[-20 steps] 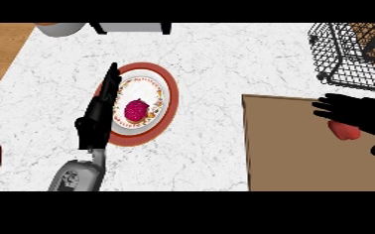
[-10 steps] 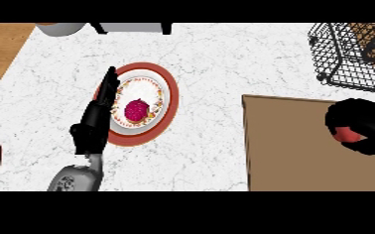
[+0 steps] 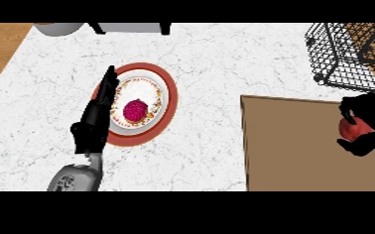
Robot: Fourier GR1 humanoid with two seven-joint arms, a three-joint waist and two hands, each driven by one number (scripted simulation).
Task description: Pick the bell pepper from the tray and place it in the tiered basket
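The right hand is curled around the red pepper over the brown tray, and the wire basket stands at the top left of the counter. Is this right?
Not quite: the head view shows the wire basket at the counter's top right. The right hand does curl around the red pepper over the brown tray.

marble counter point(image 3: 219, 54), plate point(image 3: 167, 104), tray point(image 3: 293, 144), basket point(image 3: 344, 54)

The counter point(image 3: 219, 69) looks like smooth white marble with grey veins, the tray point(image 3: 293, 144) a matt brown board, the basket point(image 3: 341, 54) thin black wire, the plate point(image 3: 164, 87) glazed with a red rim, the pepper point(image 3: 353, 128) glossy red, the hands point(image 3: 92, 124) matt black
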